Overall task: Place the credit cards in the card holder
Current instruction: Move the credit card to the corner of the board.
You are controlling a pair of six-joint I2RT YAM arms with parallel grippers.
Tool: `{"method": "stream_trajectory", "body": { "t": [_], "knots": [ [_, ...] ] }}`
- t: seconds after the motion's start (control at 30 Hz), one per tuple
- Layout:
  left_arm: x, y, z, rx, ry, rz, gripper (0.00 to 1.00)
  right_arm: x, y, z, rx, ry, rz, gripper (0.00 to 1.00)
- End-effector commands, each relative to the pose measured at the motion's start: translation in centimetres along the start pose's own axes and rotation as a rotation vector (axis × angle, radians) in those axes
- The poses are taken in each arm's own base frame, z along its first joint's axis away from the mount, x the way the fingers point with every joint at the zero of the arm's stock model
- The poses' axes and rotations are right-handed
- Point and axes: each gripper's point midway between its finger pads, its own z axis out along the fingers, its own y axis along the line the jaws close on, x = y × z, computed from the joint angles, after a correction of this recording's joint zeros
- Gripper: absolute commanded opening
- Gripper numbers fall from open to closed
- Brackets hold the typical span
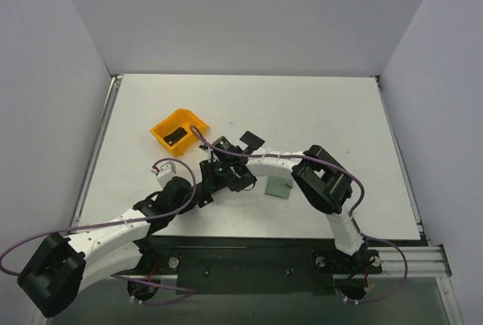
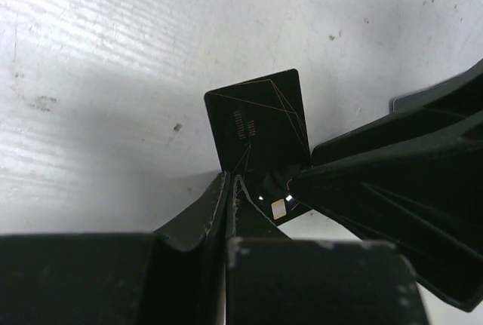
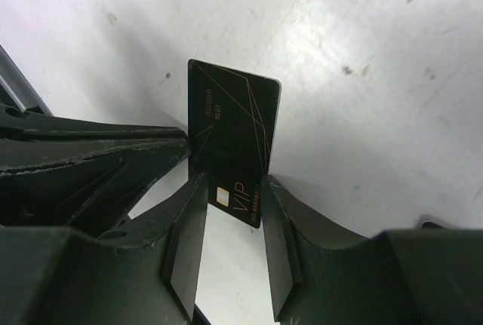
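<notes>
On the left, an orange bin [image 1: 198, 122] is holding a black card [image 1: 175, 135]. At centre, the left end effector [image 2: 230, 187] is shut against the edge of a credit card [image 3: 234, 125]. The right end effector [image 3: 232, 189] is part open over that card above the bench [image 1: 317, 106]. The card holder [image 1: 279, 188] is lying just to the right.

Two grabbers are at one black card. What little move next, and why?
Probably open the left end effector: the right end effector seems to be part open over the black card, and the card holder lies by the right arm.
</notes>
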Motion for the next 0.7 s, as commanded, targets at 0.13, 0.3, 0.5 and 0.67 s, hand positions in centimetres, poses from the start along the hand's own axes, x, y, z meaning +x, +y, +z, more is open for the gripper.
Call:
{"method": "stream_trajectory", "body": {
  "t": [0.13, 0.3, 0.5, 0.67],
  "knots": [
    [4.8, 1.1, -1.8, 0.004, 0.165, 0.053, 0.0, 12.0, -1.8, 0.7, 0.164, 0.277, -0.009, 0.31],
    [6.8, 0.7, -2.8, 0.019, 0.197, 0.092, 0.0, 13.9, -1.2, 0.0, 0.181, 0.274, -0.023, 0.31],
    [9.3, 0.9, -4.3, 0.02, 0.217, 0.134, 0.0, 16.2, -0.9, -0.1, 0.213, 0.275, -0.026, 0.31],
    [10.5, 1.1, -5.7, 0.009, 0.211, 0.149, 0.0, 17.7, -1.3, -0.8, 0.259, 0.26, -0.013, 0.28]
  ]
}}
